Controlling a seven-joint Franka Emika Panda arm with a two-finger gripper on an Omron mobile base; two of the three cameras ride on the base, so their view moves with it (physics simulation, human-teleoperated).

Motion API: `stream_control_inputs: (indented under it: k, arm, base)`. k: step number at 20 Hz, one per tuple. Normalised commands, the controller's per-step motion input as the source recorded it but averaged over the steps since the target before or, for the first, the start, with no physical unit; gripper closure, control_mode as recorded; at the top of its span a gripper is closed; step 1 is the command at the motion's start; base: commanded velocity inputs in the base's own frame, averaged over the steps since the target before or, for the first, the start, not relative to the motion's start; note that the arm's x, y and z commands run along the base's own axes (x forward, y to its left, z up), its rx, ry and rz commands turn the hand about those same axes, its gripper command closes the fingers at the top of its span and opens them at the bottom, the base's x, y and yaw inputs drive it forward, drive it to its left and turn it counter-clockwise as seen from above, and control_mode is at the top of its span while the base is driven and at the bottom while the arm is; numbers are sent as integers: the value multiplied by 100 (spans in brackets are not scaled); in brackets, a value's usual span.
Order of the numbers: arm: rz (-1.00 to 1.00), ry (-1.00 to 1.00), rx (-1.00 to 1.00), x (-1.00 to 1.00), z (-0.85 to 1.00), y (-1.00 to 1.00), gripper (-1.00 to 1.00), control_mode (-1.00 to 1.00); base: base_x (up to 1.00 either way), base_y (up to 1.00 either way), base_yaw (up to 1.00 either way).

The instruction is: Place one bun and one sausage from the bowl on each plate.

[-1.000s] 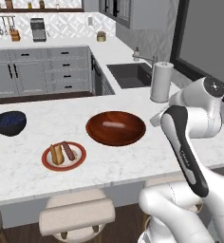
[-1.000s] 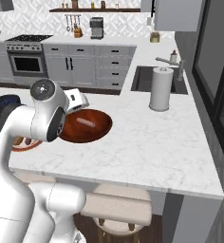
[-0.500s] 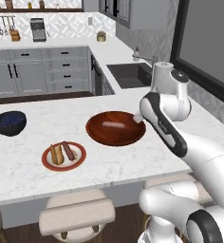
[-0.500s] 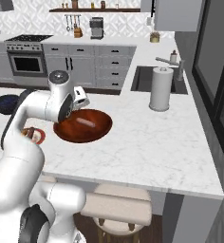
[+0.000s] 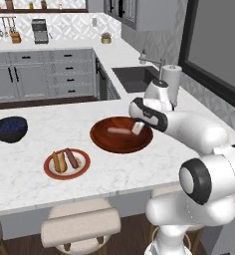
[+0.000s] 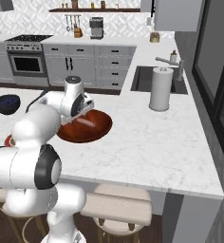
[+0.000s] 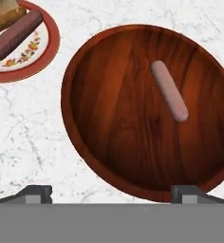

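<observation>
The big brown bowl (image 7: 147, 111) sits right under the open claw (image 7: 111, 192), with one pink sausage (image 7: 169, 90) lying flat inside it. Off to one side of the claw, the red-rimmed plate (image 7: 50, 45) holds a bun (image 7: 2, 13) and a darker sausage (image 7: 15, 35)

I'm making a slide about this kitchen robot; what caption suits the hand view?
Open gripper above the wide reddish-brown bowl holding one pink sausage, red-rimmed plate beside it.
</observation>
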Motion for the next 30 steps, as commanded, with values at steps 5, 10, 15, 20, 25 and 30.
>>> stream_control_inputs:
  k: [5,10,15,20,25,30]
  arm:
    - [5,2,-2,34,-22,18,-100,-100]
    - [1,3,-4,59,-42,24,-100,-100]
    - [0,8,-4,72,-49,12,-100,-100]
    - [0,2,-1,67,-40,1,-100,-100]
    - [0,6,0,61,-26,5,-100,-100]
    - [0,3,0,45,-28,14,-100,-100]
  base:
    - [0,0,0]
    - [0,0,0]
    - [0,0,0]
    - [0,0,0]
    - [0,0,0]
    - [0,0,0]
